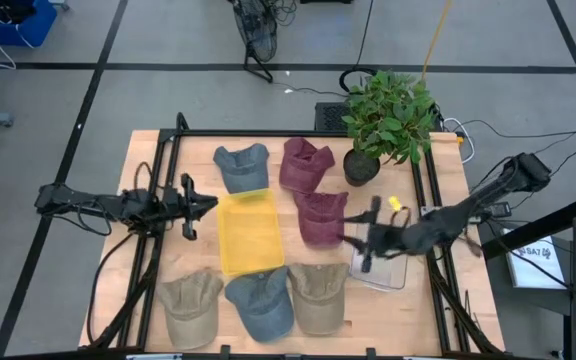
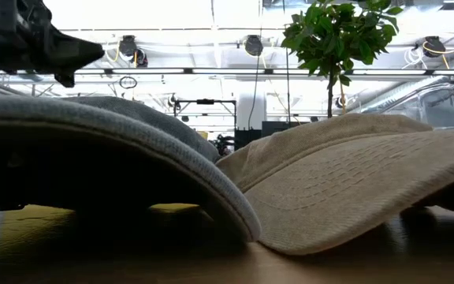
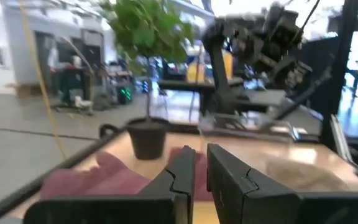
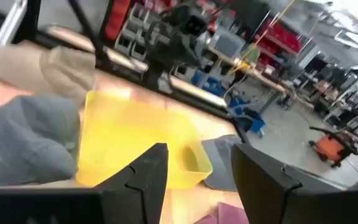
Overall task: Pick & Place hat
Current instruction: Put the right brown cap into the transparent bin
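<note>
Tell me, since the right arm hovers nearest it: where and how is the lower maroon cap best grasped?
Probably pinch the lower maroon cap at its soft crown, coming straight down from above: it lies flat on the table, and the folds give fingers something to gather. The right gripper, open, hovers beside its edge, over the clear bin. The left gripper waits by the yellow bin.

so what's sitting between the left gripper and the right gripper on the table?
In the high view, the yellow tray lies just past the left gripper, then a maroon hat beside the right gripper.
</note>
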Motion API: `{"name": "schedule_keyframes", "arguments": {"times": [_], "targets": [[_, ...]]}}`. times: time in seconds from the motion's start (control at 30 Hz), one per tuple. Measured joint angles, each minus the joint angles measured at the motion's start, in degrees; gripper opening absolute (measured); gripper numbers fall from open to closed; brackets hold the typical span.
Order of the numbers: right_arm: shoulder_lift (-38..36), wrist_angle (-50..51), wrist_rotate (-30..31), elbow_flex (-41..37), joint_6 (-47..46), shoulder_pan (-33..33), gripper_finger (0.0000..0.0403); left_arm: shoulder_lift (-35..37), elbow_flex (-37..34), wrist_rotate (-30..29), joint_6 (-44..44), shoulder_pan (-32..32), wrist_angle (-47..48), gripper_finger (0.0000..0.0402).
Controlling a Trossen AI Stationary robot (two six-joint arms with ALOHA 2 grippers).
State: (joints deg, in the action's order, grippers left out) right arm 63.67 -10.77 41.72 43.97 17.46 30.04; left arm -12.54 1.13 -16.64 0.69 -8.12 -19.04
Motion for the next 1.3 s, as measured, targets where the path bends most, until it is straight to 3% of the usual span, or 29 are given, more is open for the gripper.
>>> {"name": "schedule_keyframes", "arguments": {"times": [0.1,0.27,0.43,0.63,0.77,1.07,1.3], "targets": [[6.8,4.8,-1.1,6.2,0.7,0.0,0.0162,-1.0,0.0,0.5,-1.2,0.0,-0.2,0.0047],[15.5,18.7,-9.6,17.0,-5.2,-0.1,0.0159,-1.6,0.0,1.7,-3.8,0.0,0.1,0.0047],[24.1,32.1,-11.6,28.8,-9.5,-0.4,0.0163,-1.7,0.0,0.6,-3.2,0.0,-2.3,0.0047],[32.5,38.9,-22.9,40.4,-14.7,-0.3,0.0179,-1.8,0.0,0.6,-3.4,0.0,-1.7,0.0047],[36.7,40.9,-29.4,40.9,-16.5,-0.8,0.0190,-1.8,0.0,0.6,-3.5,0.0,-0.1,0.0047],[41.3,44.2,-30.1,40.9,-15.3,-1.0,0.0226,-1.8,0.0,0.6,-4.2,0.0,1.6,0.0047],[41.3,45.8,-35.2,40.9,-24.0,-0.4,0.0235,-1.8,0.0,1.0,-4.2,0.0,2.1,0.0047]]}}
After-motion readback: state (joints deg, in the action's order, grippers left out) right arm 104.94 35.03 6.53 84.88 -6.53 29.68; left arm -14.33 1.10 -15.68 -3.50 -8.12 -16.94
